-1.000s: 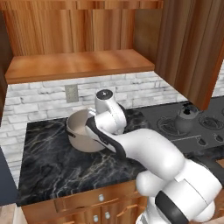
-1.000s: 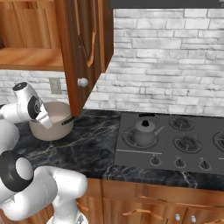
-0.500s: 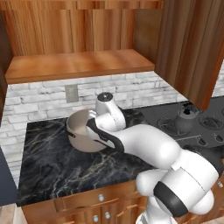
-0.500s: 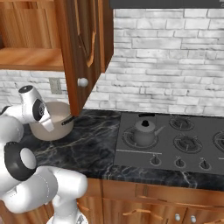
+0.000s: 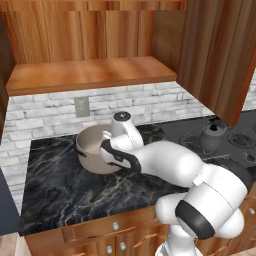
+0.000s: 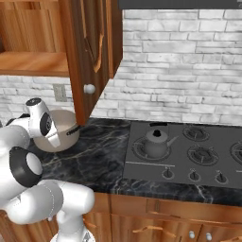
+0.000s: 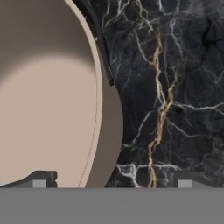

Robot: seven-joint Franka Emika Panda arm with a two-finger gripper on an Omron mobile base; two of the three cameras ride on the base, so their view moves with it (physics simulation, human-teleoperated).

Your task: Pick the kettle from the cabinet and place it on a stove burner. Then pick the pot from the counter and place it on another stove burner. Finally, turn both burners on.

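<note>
The cabinet (image 5: 90, 75) hangs open above, its door (image 6: 92, 52) swung out with the silver knob showing, and the plank shelf stands bare. Below it runs the counter (image 5: 60, 200), black marble with pale veins, and to the side the cooktop (image 6: 189, 160). The kettle (image 6: 156, 142) already sits on a front burner there, so by my reading the first leg is done and the pot is the business in hand.

And here is the pot (image 5: 92, 150), wide and beige, sitting on the marble near the back wall beneath the shelf, well apart from the stove. The white arm reaches across the counter to it, hand poised right at the pot's near rim.

Down to the gripper (image 7: 109, 183): the jaws are spread wide, nothing between them but rim. In the hand view one dark tip sits over the pale inside of the pot (image 7: 43, 96), the other over bare marble, so the wall of the pot runs straight up between the two tips. That is the relation that counts: the rim lies dead ahead, straddled, with a dark side handle (image 7: 103, 52) farther along the wall. A short descent and a squeeze looks like the next call.
</note>
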